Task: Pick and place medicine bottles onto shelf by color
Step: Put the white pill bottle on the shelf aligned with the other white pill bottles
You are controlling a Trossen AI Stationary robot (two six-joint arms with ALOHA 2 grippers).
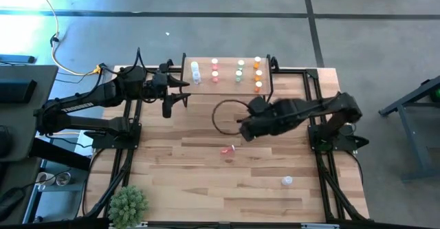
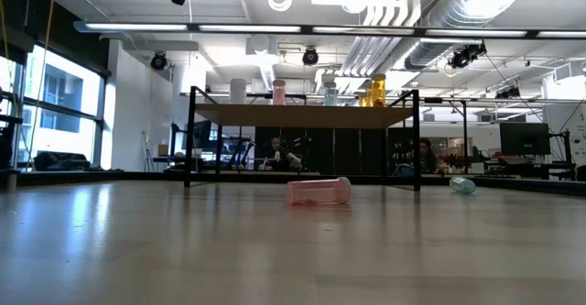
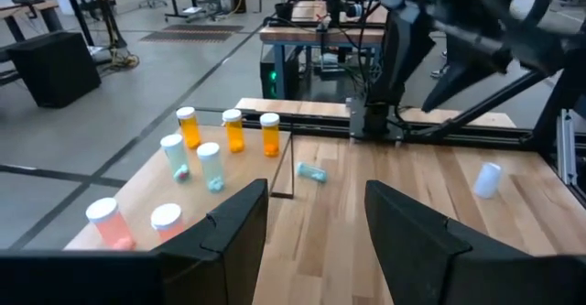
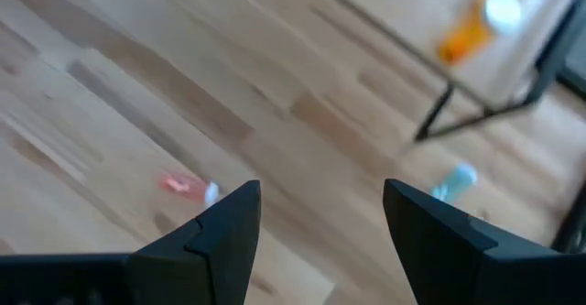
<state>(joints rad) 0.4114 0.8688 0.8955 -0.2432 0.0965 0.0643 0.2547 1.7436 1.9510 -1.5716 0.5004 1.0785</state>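
Observation:
The shelf [image 1: 227, 78] stands at the table's far middle on thin black legs. On it stand white [image 1: 195, 70], pink [image 1: 214, 69], green [image 1: 240, 71] and orange bottles [image 1: 258, 72], sorted by colour. A pink bottle [image 1: 227, 150] lies on its side at mid-table and also shows in the right wrist view [image 4: 188, 186]. A white bottle [image 1: 287, 181] lies near the right front. A green bottle [image 3: 311, 171] lies near the shelf's right legs. My right gripper [image 1: 240, 130] is open and empty, above the table far-right of the pink bottle. My left gripper [image 1: 187, 95] is open and empty at the shelf's left end.
A green spiky plant [image 1: 128, 203] stands at the near left corner. A black cable loop [image 1: 225, 116] hangs by my right arm in front of the shelf. Black frame rails [image 1: 323, 105] run along both table sides. Bare wood lies between the pink bottle and the near edge.

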